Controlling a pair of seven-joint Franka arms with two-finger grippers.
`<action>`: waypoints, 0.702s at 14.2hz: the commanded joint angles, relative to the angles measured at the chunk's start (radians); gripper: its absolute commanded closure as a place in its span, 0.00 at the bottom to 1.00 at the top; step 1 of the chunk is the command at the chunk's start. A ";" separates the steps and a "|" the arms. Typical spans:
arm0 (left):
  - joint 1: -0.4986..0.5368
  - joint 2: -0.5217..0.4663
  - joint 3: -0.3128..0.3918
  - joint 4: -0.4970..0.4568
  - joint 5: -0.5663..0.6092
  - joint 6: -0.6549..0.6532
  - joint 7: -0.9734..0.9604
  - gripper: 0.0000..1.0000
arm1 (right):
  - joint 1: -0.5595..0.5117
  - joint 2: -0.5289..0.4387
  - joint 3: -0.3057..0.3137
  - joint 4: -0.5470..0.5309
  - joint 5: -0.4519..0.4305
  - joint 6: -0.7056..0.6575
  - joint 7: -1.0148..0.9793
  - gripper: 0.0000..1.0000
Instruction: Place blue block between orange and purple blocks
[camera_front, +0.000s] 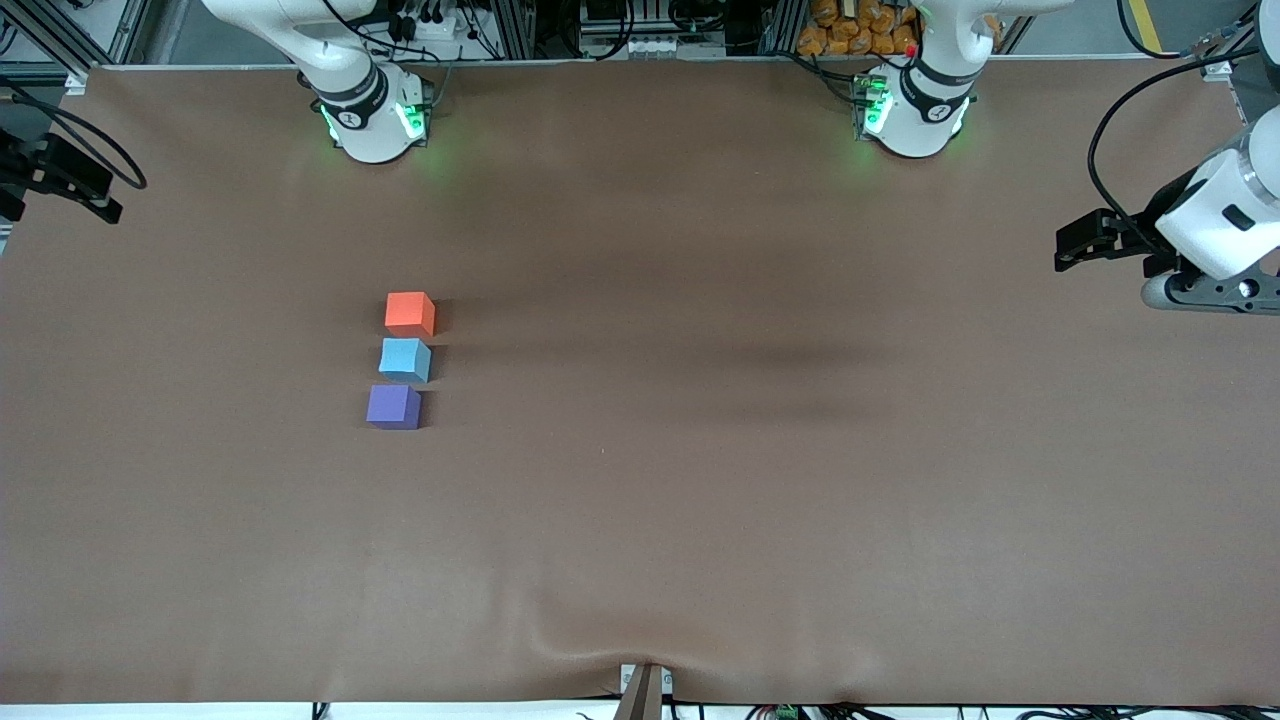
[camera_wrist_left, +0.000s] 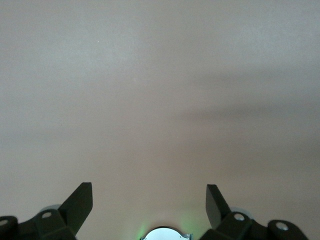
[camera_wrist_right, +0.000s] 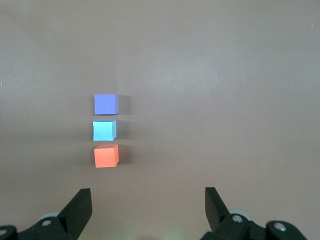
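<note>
The orange block (camera_front: 410, 313), the blue block (camera_front: 405, 359) and the purple block (camera_front: 393, 407) stand in a short row on the table toward the right arm's end. The blue block is in the middle, with small gaps. The orange one is farthest from the front camera and the purple one nearest. The right wrist view shows the same row: purple (camera_wrist_right: 105, 104), blue (camera_wrist_right: 104, 130), orange (camera_wrist_right: 106, 155). My right gripper (camera_wrist_right: 148, 196) is open and empty, high over the table between its base and the row. My left gripper (camera_wrist_left: 148, 192) is open and empty, high over bare table by its own base.
The brown table (camera_front: 700, 480) bears only the three blocks. The right arm's base (camera_front: 372, 115) and the left arm's base (camera_front: 912, 110) stand along the edge farthest from the front camera. A white and black device (camera_front: 1180, 245) overhangs the left arm's end, and black gear (camera_front: 60, 180) the right arm's end.
</note>
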 joint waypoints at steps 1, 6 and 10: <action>-0.001 0.016 -0.004 0.014 0.008 -0.006 -0.012 0.00 | -0.014 0.056 0.007 0.079 -0.020 -0.028 -0.038 0.00; -0.001 0.017 -0.005 0.018 0.010 -0.002 -0.011 0.00 | -0.014 0.067 0.007 0.094 0.006 -0.036 -0.035 0.00; 0.005 0.017 -0.005 0.018 0.007 0.000 -0.011 0.00 | -0.014 0.067 0.007 0.094 0.030 -0.038 -0.026 0.00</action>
